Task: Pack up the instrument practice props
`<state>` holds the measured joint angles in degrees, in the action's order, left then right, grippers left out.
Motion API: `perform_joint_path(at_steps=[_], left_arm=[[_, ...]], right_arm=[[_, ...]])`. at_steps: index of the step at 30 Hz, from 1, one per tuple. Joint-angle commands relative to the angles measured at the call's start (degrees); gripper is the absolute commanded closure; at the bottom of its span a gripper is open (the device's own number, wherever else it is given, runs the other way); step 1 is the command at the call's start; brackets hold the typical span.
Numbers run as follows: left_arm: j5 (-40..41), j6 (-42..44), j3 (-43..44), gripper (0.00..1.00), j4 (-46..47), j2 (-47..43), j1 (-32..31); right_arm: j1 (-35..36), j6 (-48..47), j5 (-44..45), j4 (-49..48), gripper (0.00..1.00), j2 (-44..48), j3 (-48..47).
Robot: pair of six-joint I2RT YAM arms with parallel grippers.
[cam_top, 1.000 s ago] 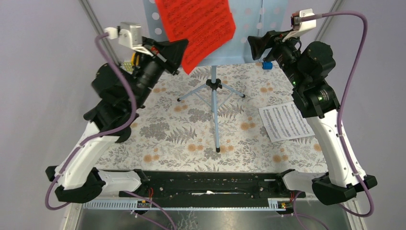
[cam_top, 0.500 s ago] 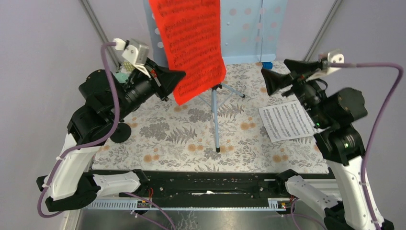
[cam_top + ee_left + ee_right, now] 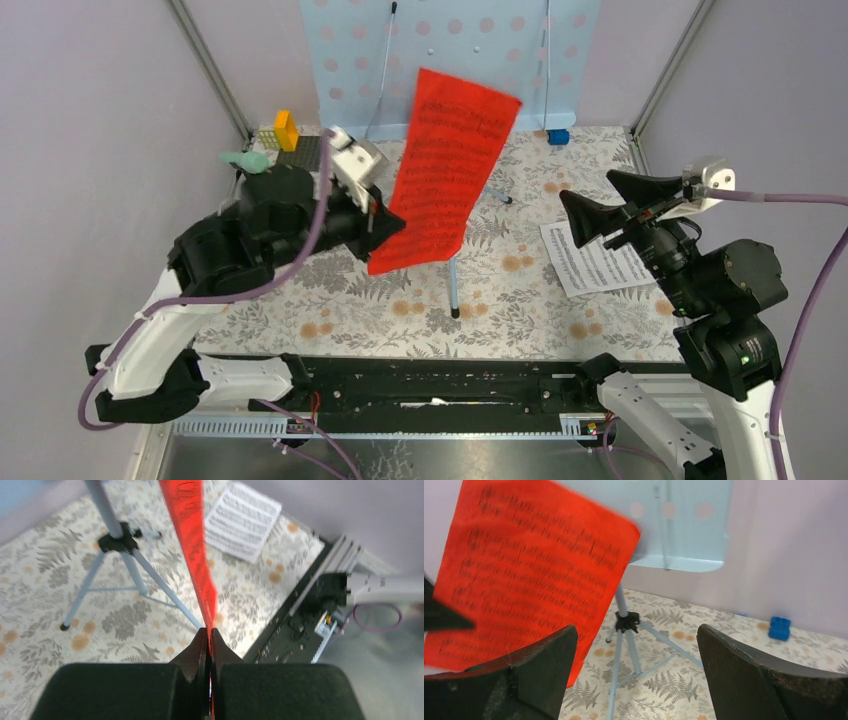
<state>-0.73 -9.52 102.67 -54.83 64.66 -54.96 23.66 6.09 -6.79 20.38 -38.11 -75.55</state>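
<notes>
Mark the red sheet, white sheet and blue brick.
red sheet (image 3: 452, 165): top view, middle of the page.
white sheet (image 3: 592, 264): top view, middle of the visible part.
blue brick (image 3: 558, 136): top view, its body.

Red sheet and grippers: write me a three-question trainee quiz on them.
1. True or false: the left gripper is shut on the red sheet.
2. Which lies flat on the table? A) red sheet B) white sheet C) rack
3. Fill in: the right gripper is ____ and holds nothing.

Key: 1 true; 2 B; 3 open.
</notes>
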Motion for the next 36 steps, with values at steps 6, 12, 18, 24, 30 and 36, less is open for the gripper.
perform_joint_path(at_steps=[6,12,18,24,30,36], left_arm=[[22.44,-5.06,-13.87,1.0,3.36,4.01,-20.66],[22.08,-4.79,-15.59,1.0,11.01,10.54,-25.92],[19.22,1.07,-5.0,1.0,12.49,23.97,-27.76],[14.72,5.84,7.22,1.0,11.53,36.23,-28.01],[9.88,13.16,27.74,1.0,2.64,50.1,-28.01],[8.99,21.45,34.36,1.0,3.81,56.08,-27.92]], right_arm=[[0.33,1.25,13.58,-0.89,0.03,4.17,2.64],[0.29,1.94,20.77,-0.71,0.03,8.55,1.05],[0.34,1.8,22.63,1.88,0.03,11.22,-2.38],[0.34,1.47,21.17,4.64,0.03,12.28,-6.95],[0.33,1.21,20.6,5.77,0.03,13.63,-8.68],[0.33,1.08,20.23,6.92,0.03,13.68,-9.53]])
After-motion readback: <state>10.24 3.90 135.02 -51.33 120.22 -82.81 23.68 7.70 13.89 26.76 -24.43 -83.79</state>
